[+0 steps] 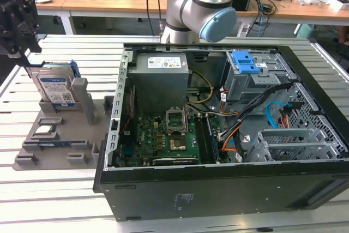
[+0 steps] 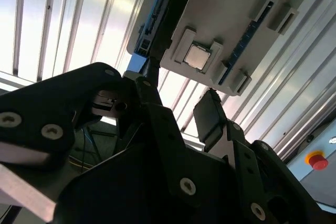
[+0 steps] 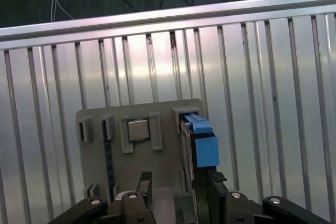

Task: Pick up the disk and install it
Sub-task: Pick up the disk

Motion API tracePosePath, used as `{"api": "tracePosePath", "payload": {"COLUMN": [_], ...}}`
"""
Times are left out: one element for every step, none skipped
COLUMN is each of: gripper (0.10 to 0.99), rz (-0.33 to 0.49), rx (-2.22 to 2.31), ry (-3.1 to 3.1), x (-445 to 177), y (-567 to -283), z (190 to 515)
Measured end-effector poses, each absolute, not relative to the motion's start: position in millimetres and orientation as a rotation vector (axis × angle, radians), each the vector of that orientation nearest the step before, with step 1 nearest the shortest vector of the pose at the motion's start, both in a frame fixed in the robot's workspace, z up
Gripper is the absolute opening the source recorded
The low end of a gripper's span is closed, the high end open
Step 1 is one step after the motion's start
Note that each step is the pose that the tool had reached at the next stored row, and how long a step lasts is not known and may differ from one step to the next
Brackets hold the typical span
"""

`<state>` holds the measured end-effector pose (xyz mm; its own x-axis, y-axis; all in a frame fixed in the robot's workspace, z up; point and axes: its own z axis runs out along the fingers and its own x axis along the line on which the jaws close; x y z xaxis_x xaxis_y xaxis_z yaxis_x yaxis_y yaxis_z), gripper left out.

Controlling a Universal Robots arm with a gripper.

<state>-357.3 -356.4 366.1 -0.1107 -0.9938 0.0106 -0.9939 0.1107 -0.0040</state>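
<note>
First wrist view | claw (image 3: pixel 180 179) spread | near upright disk (image 3: pixel 202 142) in grey holder (image 3: pixel 100 116)

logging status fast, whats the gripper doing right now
gripper: open, holding nothing, poised over the disk standing in the grey holder

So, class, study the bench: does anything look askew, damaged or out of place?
Nothing stands out. The disk stands upright in the grey holder, the chip lies flat in its recess, and the open computer case sits square on the table.
</note>
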Motion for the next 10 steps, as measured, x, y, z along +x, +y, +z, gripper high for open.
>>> {"api": "tracePosePath", "payload": {"gripper": [0.541,0.541,0.541,0.541,0.541,0.541,0.541,0.541,0.541,0.541], "rz": [0.016,0.016,0.016,0.016,0.016,0.016,0.016,0.016,0.016,0.016], "rx": [2.091,2.092,2.092,2.091,2.092,2.092,2.093,2.095,2.096,2.098], "ry": [-2.337,-2.337,-2.337,-2.337,-2.337,-2.336,-2.336,-2.334,-2.333,-2.331], "x": [-357,-357,-357,-357,-357,-357,-357,-357,-357,-357], "y": [-355,-355,-355,-355,-355,-354,-354,-352,-351,-349], "z": [366,365,365,362,360,358,357,355,355,355]}}
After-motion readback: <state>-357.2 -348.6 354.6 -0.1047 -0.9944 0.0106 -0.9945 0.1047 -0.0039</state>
